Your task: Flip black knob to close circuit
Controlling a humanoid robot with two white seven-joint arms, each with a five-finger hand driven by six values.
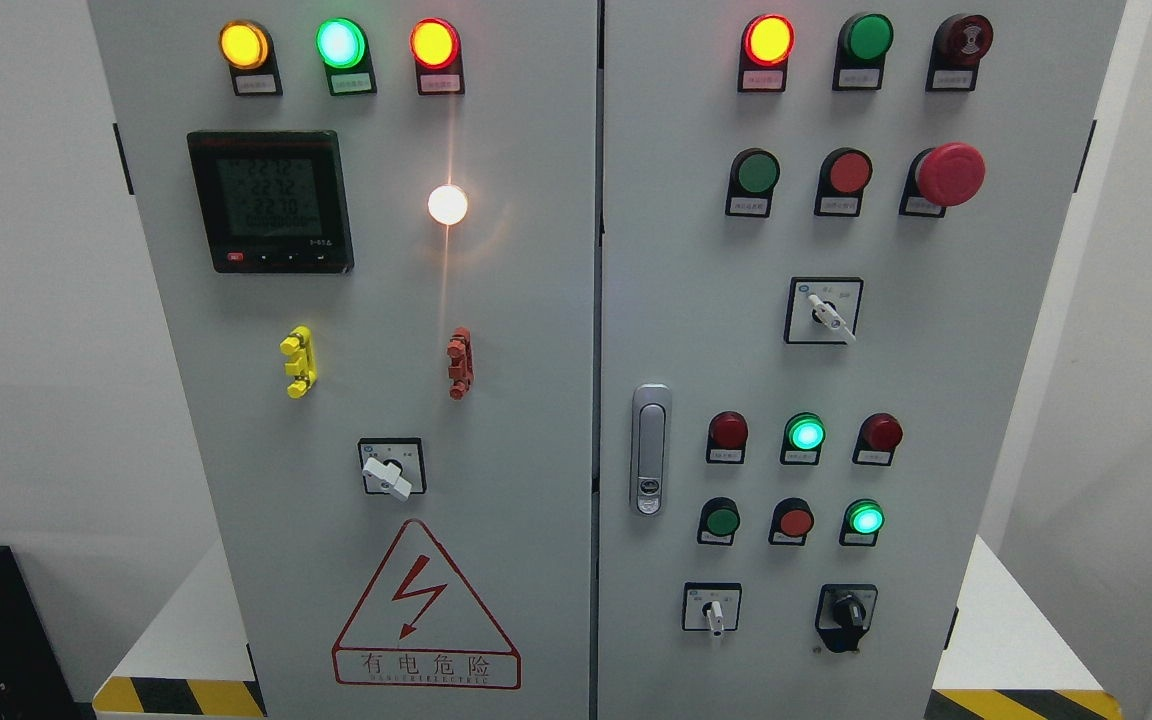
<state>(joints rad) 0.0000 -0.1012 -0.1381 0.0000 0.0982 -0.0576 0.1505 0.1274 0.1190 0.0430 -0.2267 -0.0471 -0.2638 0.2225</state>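
The black knob (847, 609) sits at the lower right of the grey electrical cabinet's right door (696, 330), on a light grey backing plate. Its pointer stands roughly upright. To its left is a white-handled rotary switch (713, 613), and another white rotary switch (829, 315) sits higher on the same door. Neither of my hands nor any arm shows in the head view.
The left door (526, 400) carries a digital meter (271, 200), three lit lamps, a bright white lamp (447, 204), a white switch (388, 474) and a red warning triangle (424, 610). A red emergency-stop button (949, 173) and a silver door handle (649, 450) sit on the right door.
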